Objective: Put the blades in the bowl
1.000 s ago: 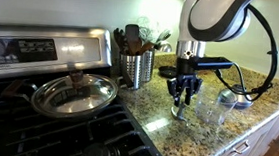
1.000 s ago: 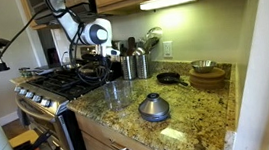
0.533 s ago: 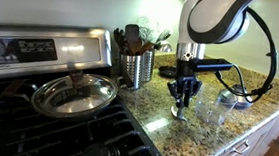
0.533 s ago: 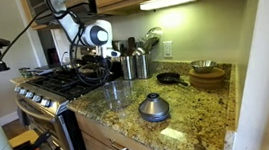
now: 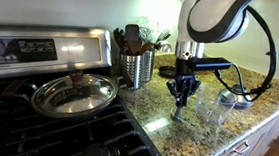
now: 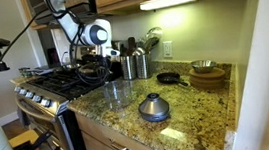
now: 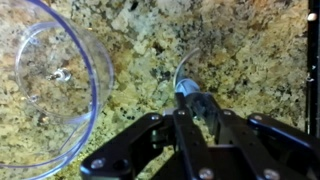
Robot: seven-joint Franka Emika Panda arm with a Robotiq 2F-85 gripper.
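Since the small grey metal blade piece (image 7: 184,80) has flat, thin wings that offer little to grip, the claw (image 7: 190,103) takes it by its short upright hub. In the wrist view the two fingers are drawn together on that hub, with one curved wing sticking out beyond the tips. Held that way, the piece hangs hub-up beneath the claw, which looks like the right attitude for lowering it straight into a container. In an exterior view the claw (image 5: 183,100) points straight down over the speckled granite worktop (image 5: 161,125). The blade piece seems to sit just clear of the stone, though it is too small there to be sure.

The clear, straight-sided plastic bowl (image 7: 97,85) stands upright on the worktop with its mouth open. Nothing lies in it except a small stub (image 7: 60,75) at the centre of its floor, probably the seat for the hub. The bowl stands near the claw but apart from it, off to one side: to the left in the wrist view, and just beside the fingers in both exterior views (image 5: 214,109) (image 6: 117,94). The blade piece is therefore in the grip and outside the bowl, not above its rim. My judgement is that a lift and a short sideways carry over the rim are needed next.
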